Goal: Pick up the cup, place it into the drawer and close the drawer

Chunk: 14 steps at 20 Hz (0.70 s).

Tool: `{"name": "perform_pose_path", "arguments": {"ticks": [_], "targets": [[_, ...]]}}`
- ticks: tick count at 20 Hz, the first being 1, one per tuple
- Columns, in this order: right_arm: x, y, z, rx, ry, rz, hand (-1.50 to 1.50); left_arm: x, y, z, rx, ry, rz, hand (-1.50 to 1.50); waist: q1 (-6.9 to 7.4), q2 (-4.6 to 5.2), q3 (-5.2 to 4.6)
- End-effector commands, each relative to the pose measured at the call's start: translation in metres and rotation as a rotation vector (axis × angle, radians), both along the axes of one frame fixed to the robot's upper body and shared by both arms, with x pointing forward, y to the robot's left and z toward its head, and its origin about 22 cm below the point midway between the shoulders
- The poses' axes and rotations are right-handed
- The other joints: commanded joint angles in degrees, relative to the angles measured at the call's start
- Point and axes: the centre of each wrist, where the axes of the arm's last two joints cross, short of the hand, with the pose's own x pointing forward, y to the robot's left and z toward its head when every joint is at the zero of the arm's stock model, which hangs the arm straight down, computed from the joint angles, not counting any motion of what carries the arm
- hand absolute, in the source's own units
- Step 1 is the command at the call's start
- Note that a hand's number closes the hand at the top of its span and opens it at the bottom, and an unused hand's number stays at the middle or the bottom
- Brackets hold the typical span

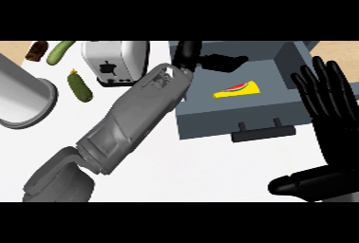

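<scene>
While the left robot hand (pixel 210 60) reaches over the open grey metal drawer (pixel 210 121), fingers curled, the yellow cup already lies inside and the drawer should be closed next, the right robot hand (pixel 324 102) resting open.

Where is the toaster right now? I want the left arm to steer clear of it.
In the head view the toaster stands at the counter's far edge, left of the open drawer, with the left forearm just to its right and a cucumber on its left.
</scene>
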Motion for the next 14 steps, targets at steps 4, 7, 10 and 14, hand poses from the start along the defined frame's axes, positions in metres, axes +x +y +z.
{"name": "perform_pose_path", "arguments": {"ticks": [4,7,10,14], "targets": [[-0.005,-0.002,-0.006,0.051,0.024,0.051,-1.5,-0.003,-0.009,0.019,-0.164,-0.044,-0.073,-1.5,1.0,-0.3,-0.02],[-0.008,-0.012,0.001,0.056,0.038,0.055,-1.5,-0.005,-0.012,0.027,-0.266,-0.061,-0.106,-1.5,2.84,-0.81,-0.06],[-0.006,-0.012,0.005,0.068,0.031,0.027,-1.5,-0.003,-0.001,0.015,-0.303,-0.047,-0.125,-1.5,5.4,-1.26,-0.09],[-0.021,-0.029,0.014,-0.053,0.019,0.07,1.5,-0.003,0.018,0.024,-0.353,-0.011,-0.084,-1.5,6.87,-1.91,-0.12]]}}
